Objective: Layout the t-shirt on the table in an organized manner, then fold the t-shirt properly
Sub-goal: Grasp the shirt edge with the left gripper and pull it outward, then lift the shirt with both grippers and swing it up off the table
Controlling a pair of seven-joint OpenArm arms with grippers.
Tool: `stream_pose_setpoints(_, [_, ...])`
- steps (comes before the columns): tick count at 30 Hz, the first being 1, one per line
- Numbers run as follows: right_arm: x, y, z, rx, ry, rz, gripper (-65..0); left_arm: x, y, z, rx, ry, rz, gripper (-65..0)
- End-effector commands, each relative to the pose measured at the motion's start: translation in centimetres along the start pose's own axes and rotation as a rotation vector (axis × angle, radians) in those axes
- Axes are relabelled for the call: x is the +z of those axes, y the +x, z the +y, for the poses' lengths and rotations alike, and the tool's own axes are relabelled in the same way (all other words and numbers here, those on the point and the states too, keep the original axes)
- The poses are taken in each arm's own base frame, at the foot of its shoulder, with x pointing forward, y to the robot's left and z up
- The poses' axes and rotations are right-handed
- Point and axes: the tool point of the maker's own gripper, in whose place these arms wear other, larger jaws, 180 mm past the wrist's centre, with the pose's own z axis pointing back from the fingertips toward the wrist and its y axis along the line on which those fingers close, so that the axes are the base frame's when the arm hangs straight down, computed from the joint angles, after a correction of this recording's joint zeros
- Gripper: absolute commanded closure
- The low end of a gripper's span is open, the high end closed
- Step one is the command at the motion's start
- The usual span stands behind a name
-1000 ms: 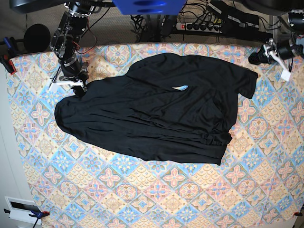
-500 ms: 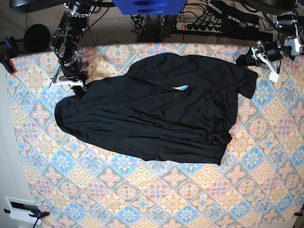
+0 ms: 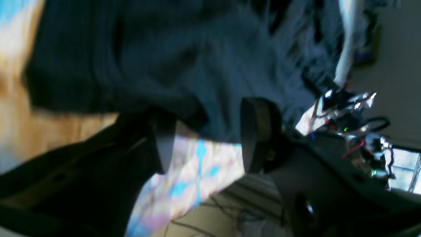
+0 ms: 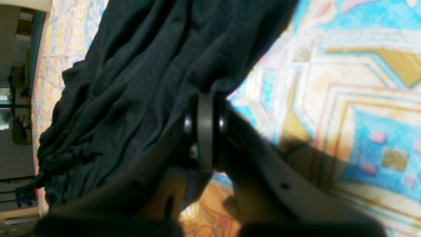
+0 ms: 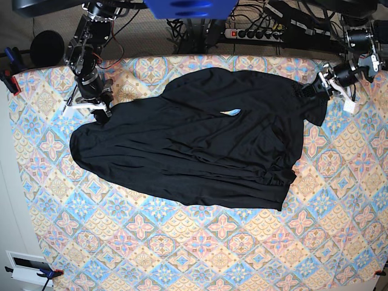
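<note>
T-shirt [image 5: 200, 139]: black, spread rumpled on patterned desk [image 5: 182, 242]. Right end effector [image 4: 205, 131]: clamped on its edge. Left end effector [image 3: 202, 131]: jaws apart at the sleeve.

A black power strip [image 5: 254, 34] with tangled cables [image 5: 188, 27] is seen on the floor; a round black object [image 5: 46, 48] and red clamp [image 5: 8, 80] are seen nearby.

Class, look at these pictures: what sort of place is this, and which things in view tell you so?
Most likely a robotics lab or workshop bench. Two robot arms work a black t-shirt on a table covered with a patterned cloth, and a power strip with tangled cables lies on the floor beside it.
</note>
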Motion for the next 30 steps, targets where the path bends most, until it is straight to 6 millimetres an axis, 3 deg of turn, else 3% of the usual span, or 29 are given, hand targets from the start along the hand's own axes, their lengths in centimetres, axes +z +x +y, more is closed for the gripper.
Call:
stream_pose_setpoints(1, [0.6, -6.8, -2.0, -0.008, -0.097, 0.273, 0.0, 0.1, -0.6, 1.4, 0.005, 0.074, 0.038, -31.5])
stream_pose_setpoints(17, [0.6, -6.8, -2.0, -0.008, -0.096, 0.272, 0.0, -4.5, 0.4, -1.7, -0.001, -0.014, 0.007, -31.5])
stream_pose_setpoints(24, [0.6, -6.8, -2.0, -0.008, -0.096, 0.272, 0.0, -7.0, -0.5, -2.6, -0.010, -0.017, 0.038, -31.5])
stream_pose_setpoints(30, [0.6, -6.8, -2.0, -0.008, -0.096, 0.272, 0.0, -7.8, -1.0, -3.0, -0.005, -0.027, 0.047, -31.4])
